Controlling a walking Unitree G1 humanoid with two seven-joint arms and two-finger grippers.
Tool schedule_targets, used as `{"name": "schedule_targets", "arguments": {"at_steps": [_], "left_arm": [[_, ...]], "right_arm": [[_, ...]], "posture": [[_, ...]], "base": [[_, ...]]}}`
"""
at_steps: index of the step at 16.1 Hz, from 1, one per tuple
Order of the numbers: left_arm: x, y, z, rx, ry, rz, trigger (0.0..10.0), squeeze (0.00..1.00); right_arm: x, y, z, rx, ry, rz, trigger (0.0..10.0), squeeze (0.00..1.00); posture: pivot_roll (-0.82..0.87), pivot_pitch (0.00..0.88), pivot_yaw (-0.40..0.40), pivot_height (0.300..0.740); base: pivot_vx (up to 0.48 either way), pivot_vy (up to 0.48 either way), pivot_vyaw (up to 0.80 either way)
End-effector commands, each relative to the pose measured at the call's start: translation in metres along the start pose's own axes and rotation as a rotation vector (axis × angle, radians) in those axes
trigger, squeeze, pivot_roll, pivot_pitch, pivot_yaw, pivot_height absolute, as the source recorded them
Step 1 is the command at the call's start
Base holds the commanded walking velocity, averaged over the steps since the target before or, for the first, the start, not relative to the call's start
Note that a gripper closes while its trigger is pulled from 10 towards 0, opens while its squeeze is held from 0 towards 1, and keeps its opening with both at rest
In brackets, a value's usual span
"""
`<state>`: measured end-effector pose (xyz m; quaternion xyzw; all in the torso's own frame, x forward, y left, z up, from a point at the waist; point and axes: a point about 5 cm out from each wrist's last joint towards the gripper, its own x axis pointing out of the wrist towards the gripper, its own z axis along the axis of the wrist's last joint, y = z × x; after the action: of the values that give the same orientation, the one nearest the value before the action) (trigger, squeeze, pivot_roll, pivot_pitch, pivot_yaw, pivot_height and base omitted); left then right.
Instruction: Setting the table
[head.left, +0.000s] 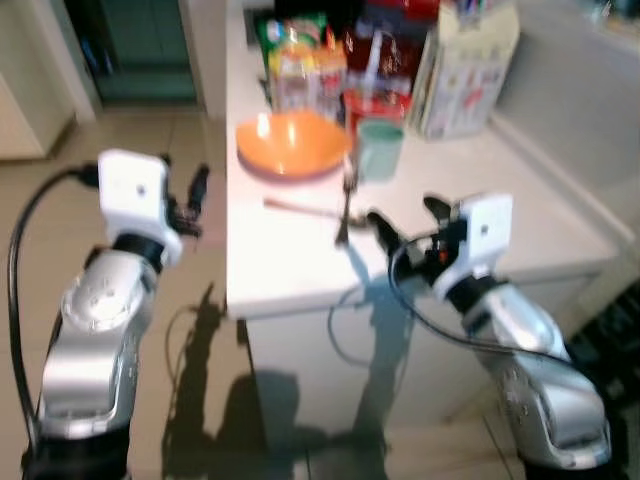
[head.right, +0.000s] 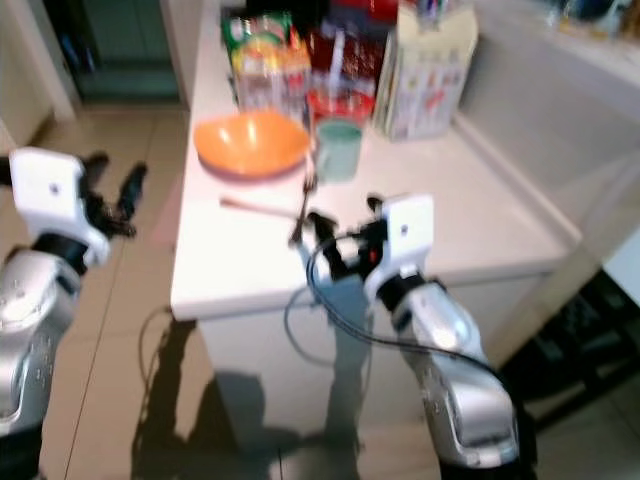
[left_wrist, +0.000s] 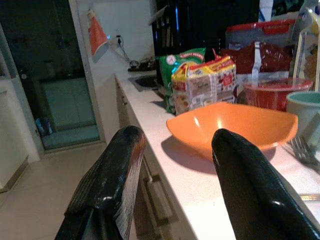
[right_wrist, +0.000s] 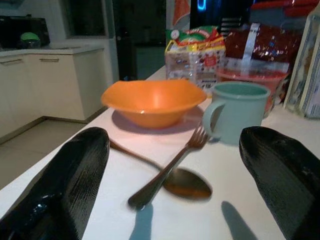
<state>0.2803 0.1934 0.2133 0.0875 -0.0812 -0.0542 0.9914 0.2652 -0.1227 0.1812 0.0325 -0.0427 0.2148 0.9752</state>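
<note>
White tabletop (head.left: 300, 260) lay ahead, so your right pincer (right_wrist: 170, 185) stood spread, held above the table near the fork (right_wrist: 170, 167) crossing the spoon (right_wrist: 175, 181), apparently for picking.

Green snack bag (left_wrist: 181, 64) and yellow-topped packet of biscuits (left_wrist: 204, 85) at the counter's far end, red-lidded container (left_wrist: 265, 45) behind them, printed carton (head.left: 462, 70) upright beside, beige tiled floor (head.left: 130, 170)

Both your arms are raised, fingers spread.
Your left gripper (head.left: 185, 200) sits far left; your right gripper (head.left: 405, 222) reaches forward.
</note>
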Motion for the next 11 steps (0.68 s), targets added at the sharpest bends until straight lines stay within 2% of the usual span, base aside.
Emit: {"name": "schedule_targets", "arguments": {"at_steps": [1,6,10,11], "left_arm": [[0.004,-0.008,0.002,-0.020,-0.005,-0.034,10.0,0.00],[0.007,-0.009,0.004,-0.029,-0.010,-0.050,10.0,0.00],[0.013,-0.009,0.005,-0.056,-0.007,-0.056,10.0,0.00],[0.019,-0.005,0.005,-0.127,0.027,-0.047,10.0,1.00]], "right_arm": [[-0.005,-0.008,0.003,-0.012,-0.014,-0.020,10.0,0.00],[-0.006,-0.009,0.004,-0.014,-0.023,-0.033,10.0,0.00],[-0.009,-0.014,0.007,-0.003,-0.046,-0.072,10.0,0.00],[-0.010,-0.016,0.008,0.009,-0.068,-0.092,10.0,0.00]], "posture": [[0.07,0.000,-0.012,0.740],[0.07,0.000,-0.009,0.740],[0.07,0.000,-0.002,0.740],[0.07,0.000,0.000,0.740]], "base": [[0.337,0.000,0.00],[0.335,0.000,0.00],[0.000,0.000,0.00],[0.000,0.000,0.00]]}}
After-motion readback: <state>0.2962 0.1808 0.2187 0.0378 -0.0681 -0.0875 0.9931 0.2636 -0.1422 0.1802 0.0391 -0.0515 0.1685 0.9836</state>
